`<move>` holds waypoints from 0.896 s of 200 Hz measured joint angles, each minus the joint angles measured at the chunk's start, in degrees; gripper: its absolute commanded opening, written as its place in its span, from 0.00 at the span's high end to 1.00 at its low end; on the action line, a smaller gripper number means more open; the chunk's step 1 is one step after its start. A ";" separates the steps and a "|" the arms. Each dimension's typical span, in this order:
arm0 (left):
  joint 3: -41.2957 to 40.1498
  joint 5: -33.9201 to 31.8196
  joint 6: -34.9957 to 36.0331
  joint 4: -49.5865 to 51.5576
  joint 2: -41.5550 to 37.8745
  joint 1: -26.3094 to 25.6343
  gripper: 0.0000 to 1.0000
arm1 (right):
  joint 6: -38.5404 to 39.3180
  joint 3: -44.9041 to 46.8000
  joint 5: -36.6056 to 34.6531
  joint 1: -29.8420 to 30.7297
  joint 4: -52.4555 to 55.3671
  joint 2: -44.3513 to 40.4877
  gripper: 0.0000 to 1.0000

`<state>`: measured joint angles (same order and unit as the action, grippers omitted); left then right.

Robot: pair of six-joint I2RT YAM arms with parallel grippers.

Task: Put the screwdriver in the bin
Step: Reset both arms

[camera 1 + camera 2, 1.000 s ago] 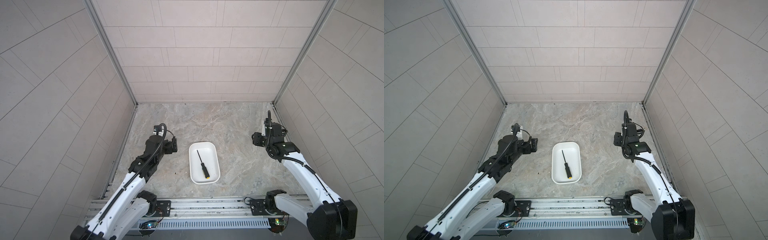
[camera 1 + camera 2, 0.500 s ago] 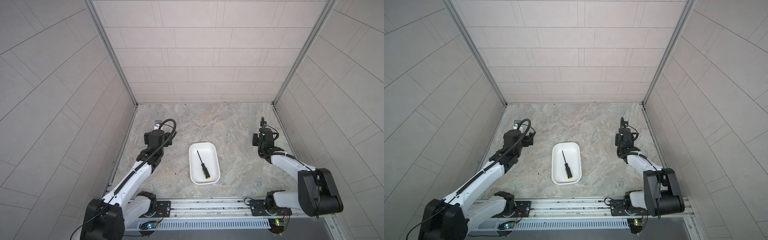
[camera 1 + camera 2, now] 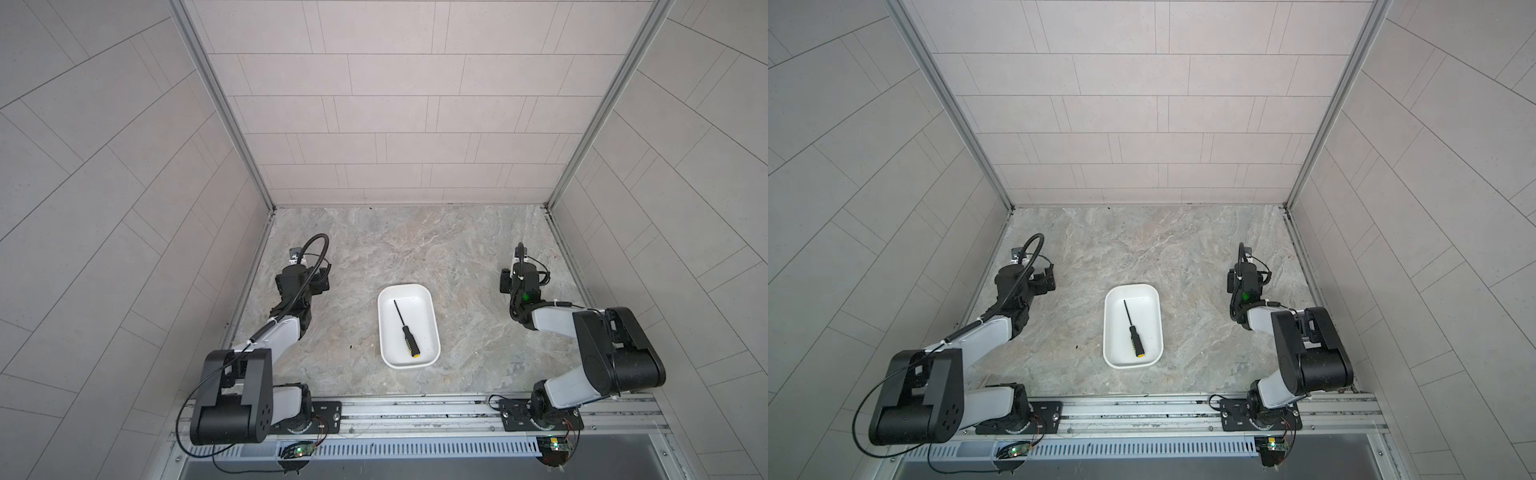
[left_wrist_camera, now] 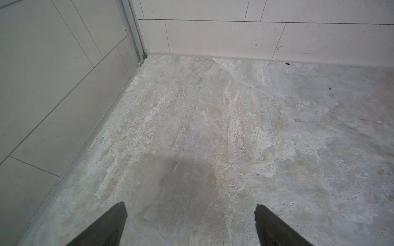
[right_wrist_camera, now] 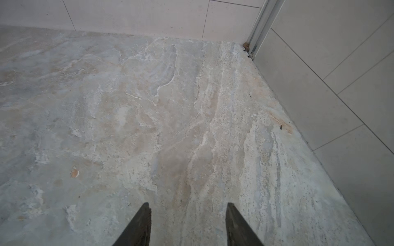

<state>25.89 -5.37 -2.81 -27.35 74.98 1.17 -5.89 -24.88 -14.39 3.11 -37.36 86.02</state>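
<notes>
The screwdriver [image 3: 406, 332] [image 3: 1134, 332], black-handled with a yellow end cap, lies slantwise inside the white bin [image 3: 424, 309] [image 3: 1149, 309] in the middle of the table, its cap toward the front. My left gripper [image 4: 189, 204] [image 3: 309, 277] hovers low over bare table well to the left of the bin, open and empty. My right gripper [image 5: 188, 203] [image 3: 519, 276] sits equally far to the right of the bin, open too, its gap narrower, with nothing between the fingers. Neither wrist view shows the bin or the screwdriver.
Tiled walls close in the marble-patterned table [image 3: 469, 257] at the left, back and right. A metal rail [image 3: 415, 409] with both arm bases runs along the front edge. Both arms are folded, with their elbows low near the rail.
Both arms have folded down, elbows dropping toward the front rail, and the left gripper has drawn a little outward from the bin, the right one slightly inward. The screwdriver and bin have not moved.
</notes>
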 measured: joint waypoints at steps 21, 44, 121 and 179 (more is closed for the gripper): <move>-0.22 0.68 -0.59 -1.73 1.53 0.33 0.00 | 0.00 2.27 -0.70 0.07 -1.38 0.26 0.48; -0.22 1.40 -0.79 -3.67 2.51 0.59 0.00 | 0.15 1.53 -1.20 0.59 -2.82 0.39 0.47; 0.42 3.30 -0.57 -7.13 10.62 0.61 0.00 | 0.37 1.11 -1.51 0.74 -4.66 0.39 0.46; 4.07 2.16 0.33 -5.27 12.24 -0.96 0.00 | 0.37 1.11 -1.53 0.74 -4.74 0.39 0.45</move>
<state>29.95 -3.20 -2.48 -32.62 87.22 0.21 -5.52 -23.77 -15.92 3.86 -42.11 86.41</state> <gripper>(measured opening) 0.999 0.546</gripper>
